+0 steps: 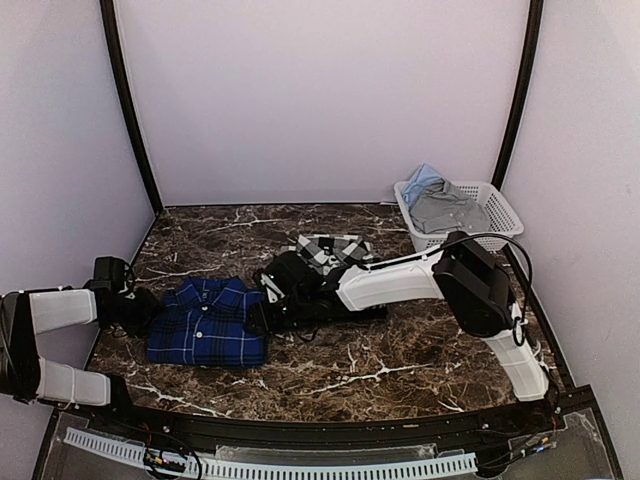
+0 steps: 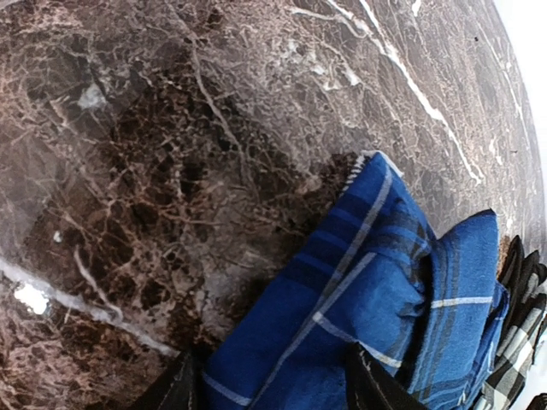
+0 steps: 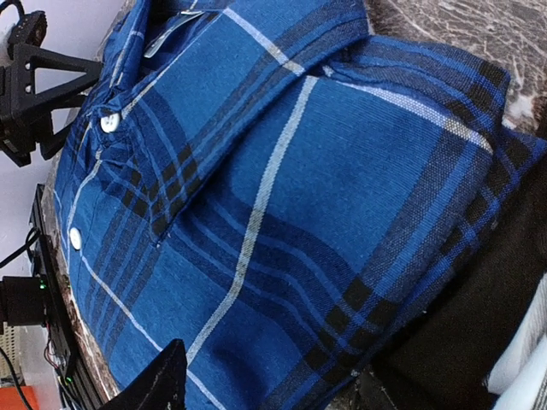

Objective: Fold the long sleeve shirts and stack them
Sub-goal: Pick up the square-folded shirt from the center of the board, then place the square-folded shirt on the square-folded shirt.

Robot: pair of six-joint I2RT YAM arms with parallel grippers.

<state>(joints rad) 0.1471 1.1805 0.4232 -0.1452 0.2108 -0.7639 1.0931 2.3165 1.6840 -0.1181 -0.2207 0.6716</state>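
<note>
Top external: where are the shirts?
— Blue shirt (image 1: 205, 322) lies folded on the table (image 1: 400, 355), left of centre, collar toward the back. Check shirt (image 1: 330, 250) lies folded just behind it to the right, partly hidden by the right arm (image 1: 400, 280).

Anything else around?
— Basket (image 1: 508, 212) at the far right corner, with grey and light blue clothes (image 1: 445, 210) in it.

And the fingers?
— Left gripper (image 1: 143, 308) sits at the blue shirt's left edge. On the left wrist camera its fingers (image 2: 175, 389) stand spread apart, with the cloth between them. Right gripper (image 1: 262, 315) sits at the shirt's right edge. The right wrist view shows its fingers (image 3: 158, 380) apart too, the folded edge bulging between them and white buttons (image 3: 108, 122) beyond.

Is the right one pinching?
— Not yet
</note>
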